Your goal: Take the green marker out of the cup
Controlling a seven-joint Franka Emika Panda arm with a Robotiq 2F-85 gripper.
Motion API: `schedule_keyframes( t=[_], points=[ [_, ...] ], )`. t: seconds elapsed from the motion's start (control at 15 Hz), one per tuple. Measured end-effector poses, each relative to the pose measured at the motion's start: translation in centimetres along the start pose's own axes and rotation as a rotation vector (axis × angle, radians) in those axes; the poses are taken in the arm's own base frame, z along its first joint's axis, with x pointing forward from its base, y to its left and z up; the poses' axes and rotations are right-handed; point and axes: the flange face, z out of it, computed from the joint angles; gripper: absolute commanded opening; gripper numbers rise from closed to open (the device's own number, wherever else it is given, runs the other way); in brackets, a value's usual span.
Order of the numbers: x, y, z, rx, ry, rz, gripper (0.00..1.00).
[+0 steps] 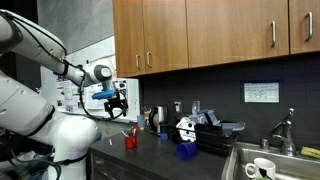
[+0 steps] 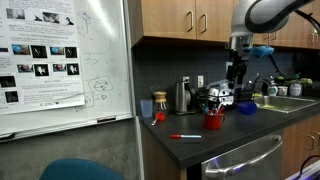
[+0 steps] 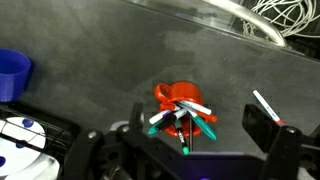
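The small red cup (image 3: 178, 98) stands on the dark counter and holds several markers that fan out of it. At least two have green caps (image 3: 205, 126). My gripper (image 3: 195, 132) is open and hangs above the cup, with one finger on each side of the markers and touching nothing. In both exterior views the gripper (image 1: 115, 103) (image 2: 236, 84) is well above the cup (image 1: 130, 142) (image 2: 213, 121).
A blue container (image 3: 12, 72) (image 1: 186, 150) lies near the cup. A loose red-tipped marker (image 3: 265, 104) (image 2: 185, 136) lies on the counter. A white mug (image 1: 262, 168) sits in the sink. A kettle and a dish rack line the back wall under the cabinets.
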Motion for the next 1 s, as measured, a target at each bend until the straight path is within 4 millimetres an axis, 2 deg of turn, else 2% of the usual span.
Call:
schedule_keyframes(
  t=[0.27,0.6,1.0],
  points=[
    [2.5,-1.9,2.1,-0.007,0.033,-0.049,1.0],
    [5.1,-2.6,4.2,0.006,0.02,-0.074,1.0],
    [6.8,-3.1,6.5,0.018,-0.03,-0.095,1.0]
  ],
)
